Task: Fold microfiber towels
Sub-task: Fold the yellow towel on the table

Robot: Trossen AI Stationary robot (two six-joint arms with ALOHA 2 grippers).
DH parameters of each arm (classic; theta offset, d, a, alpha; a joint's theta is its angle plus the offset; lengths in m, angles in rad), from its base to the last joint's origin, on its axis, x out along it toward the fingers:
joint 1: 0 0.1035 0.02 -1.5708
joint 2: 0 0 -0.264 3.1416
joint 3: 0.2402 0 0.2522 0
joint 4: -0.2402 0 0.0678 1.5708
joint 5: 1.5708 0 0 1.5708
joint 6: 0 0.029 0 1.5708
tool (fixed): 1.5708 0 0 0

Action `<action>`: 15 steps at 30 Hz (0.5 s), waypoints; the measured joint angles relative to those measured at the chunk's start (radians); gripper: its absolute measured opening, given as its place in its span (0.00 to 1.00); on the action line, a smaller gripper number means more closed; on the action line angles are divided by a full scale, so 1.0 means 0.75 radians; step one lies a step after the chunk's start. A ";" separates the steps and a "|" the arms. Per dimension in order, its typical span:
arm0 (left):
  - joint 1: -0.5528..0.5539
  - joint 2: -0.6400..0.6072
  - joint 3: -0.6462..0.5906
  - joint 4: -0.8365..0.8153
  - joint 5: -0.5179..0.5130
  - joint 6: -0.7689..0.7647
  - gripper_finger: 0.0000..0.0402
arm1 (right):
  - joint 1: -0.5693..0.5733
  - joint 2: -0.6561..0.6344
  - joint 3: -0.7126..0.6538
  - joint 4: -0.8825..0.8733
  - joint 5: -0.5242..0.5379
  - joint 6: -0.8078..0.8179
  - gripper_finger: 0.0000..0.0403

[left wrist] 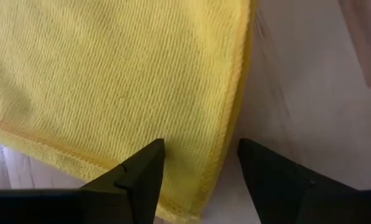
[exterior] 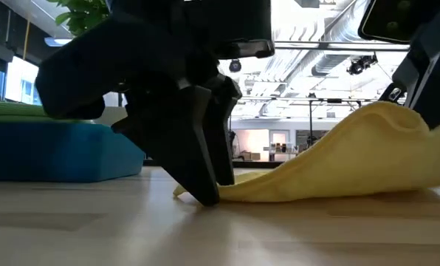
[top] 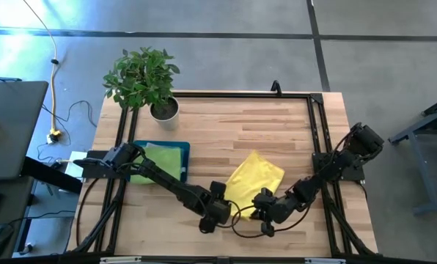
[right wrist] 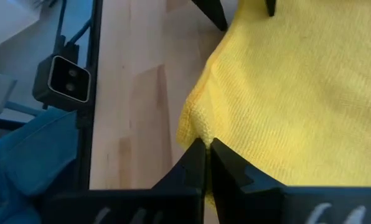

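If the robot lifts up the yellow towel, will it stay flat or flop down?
Probably flop. The yellow towel already sags in a soft hump where the right gripper pinches its corner. It looks light and thin, so it should lift easily. Its fuzzy weave likely grips rather than slips, though the open left gripper could bunch it if it pushes.

Low view: left gripper [exterior: 205, 188] blocks the upper left-centre of the scene; yellow towel [exterior: 338, 166] corner visible at its fingertips. Teal tray [exterior: 57, 151] cut off at frame edge. Green towel [top: 163, 160] partly under left arm; other towels unresolved
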 joint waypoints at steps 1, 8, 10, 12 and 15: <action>0.002 0.000 -0.001 0.001 -0.003 -0.008 0.49 | 0.000 0.000 0.000 0.004 -0.001 0.000 0.00; 0.022 0.002 -0.002 -0.006 0.020 -0.073 0.31 | 0.021 -0.001 0.000 0.011 -0.001 0.000 0.00; 0.023 0.003 -0.002 -0.004 0.064 -0.073 0.22 | 0.033 -0.001 0.000 0.012 -0.001 0.000 0.00; 0.020 0.003 -0.003 0.002 0.080 -0.089 0.13 | 0.047 -0.001 0.000 0.009 0.000 0.000 0.00; -0.001 0.001 0.018 -0.011 0.070 -0.152 0.02 | 0.071 -0.001 0.000 0.003 0.005 0.000 0.00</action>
